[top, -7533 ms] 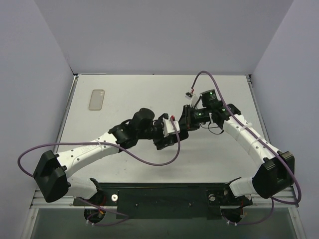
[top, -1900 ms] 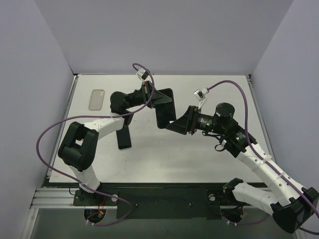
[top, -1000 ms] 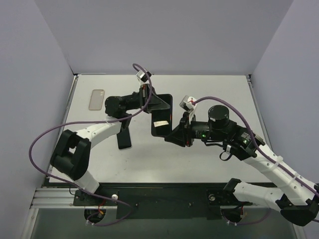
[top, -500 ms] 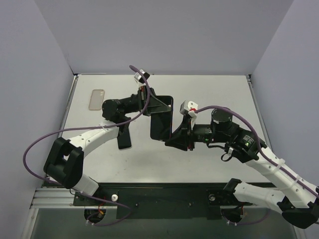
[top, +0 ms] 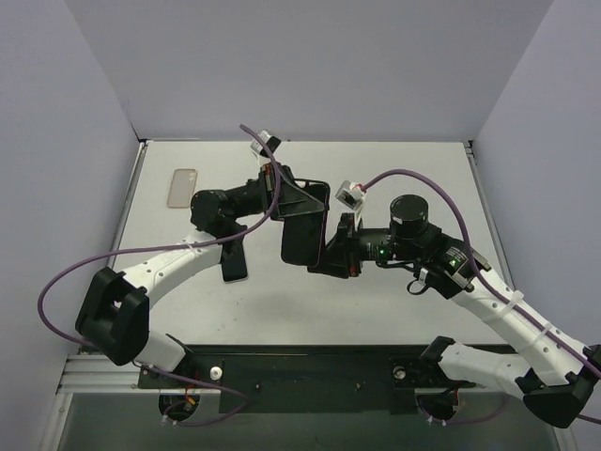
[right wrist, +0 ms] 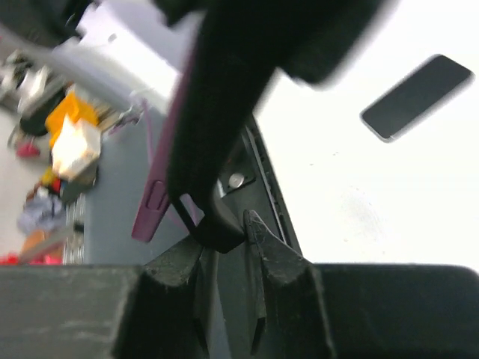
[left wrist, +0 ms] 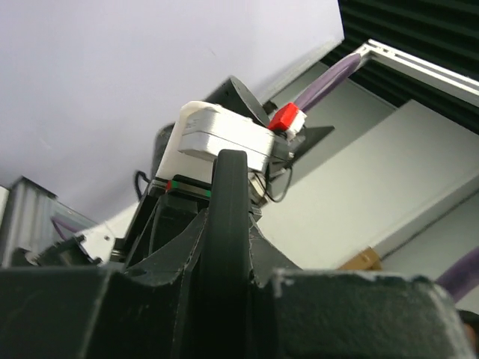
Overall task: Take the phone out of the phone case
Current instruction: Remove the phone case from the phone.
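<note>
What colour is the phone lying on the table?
Black glossy rectangular phone; best in right wrist view.

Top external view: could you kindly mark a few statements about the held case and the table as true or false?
1. Both hands, left and right, hold the black phone case up off the white table. True.
2. The translucent clear case lies at the table's right edge. False: it lies far left.
3. The right hand is open. False: it is shut on the black phone case.
4. A flat black phone lies on the table, partly under the left arm. True.
</note>
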`<action>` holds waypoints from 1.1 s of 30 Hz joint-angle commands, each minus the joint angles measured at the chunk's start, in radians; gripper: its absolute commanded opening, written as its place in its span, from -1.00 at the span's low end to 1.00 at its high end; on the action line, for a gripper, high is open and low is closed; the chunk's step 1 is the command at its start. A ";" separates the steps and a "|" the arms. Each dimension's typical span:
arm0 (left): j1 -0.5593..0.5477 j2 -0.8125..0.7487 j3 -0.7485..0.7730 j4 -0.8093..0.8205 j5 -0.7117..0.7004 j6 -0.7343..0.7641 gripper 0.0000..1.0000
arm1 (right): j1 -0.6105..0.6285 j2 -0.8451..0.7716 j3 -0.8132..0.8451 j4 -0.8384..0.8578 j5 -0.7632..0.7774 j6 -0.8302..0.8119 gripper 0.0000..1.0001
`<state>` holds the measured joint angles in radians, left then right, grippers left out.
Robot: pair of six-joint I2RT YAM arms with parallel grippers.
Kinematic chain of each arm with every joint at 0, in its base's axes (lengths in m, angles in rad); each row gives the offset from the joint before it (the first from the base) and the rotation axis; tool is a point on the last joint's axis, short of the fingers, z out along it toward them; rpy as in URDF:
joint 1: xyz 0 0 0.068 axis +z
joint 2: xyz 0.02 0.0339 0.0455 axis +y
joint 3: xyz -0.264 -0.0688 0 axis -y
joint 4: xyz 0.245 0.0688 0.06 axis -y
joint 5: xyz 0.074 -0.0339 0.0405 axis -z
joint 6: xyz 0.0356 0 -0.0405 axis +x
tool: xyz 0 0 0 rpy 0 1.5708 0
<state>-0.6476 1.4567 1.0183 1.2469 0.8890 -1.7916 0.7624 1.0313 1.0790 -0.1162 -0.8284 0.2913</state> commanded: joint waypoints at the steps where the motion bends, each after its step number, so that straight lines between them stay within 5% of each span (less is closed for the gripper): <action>1: -0.070 -0.125 -0.019 0.150 -0.106 0.011 -1.00 | -0.090 0.104 -0.016 0.017 0.823 0.318 -1.00; 4: -0.067 -0.170 -0.078 0.056 -0.183 0.148 -1.00 | -0.143 0.059 -0.132 0.157 0.750 0.564 -1.00; 6: -0.063 -0.208 -0.141 0.057 -0.295 0.202 -1.00 | -0.167 0.064 -0.229 0.497 0.585 0.718 -0.94; 10: -0.026 -0.320 -0.247 -0.044 -0.516 0.336 -1.00 | -0.144 0.017 -0.255 0.514 0.447 0.601 -0.06; 12: -0.012 -0.361 -0.257 -0.091 -0.591 0.405 -1.00 | -0.118 -0.058 -0.284 0.477 0.474 0.521 0.25; 14: -0.011 -0.389 -0.277 -0.115 -0.704 0.452 -1.00 | -0.092 -0.118 -0.329 0.510 0.469 0.493 0.34; 26: -0.011 -0.257 -0.323 0.147 -0.881 0.301 -1.00 | 0.041 -0.102 -0.369 0.898 0.402 0.577 0.26; 33: -0.015 -0.255 -0.328 0.152 -0.918 0.310 -1.00 | 0.057 -0.082 -0.324 0.839 0.414 0.511 0.07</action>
<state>-0.6590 1.2331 0.6708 1.2304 0.0196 -1.4635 0.8093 0.9512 0.7017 0.6281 -0.4244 0.8383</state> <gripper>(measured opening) 0.249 0.568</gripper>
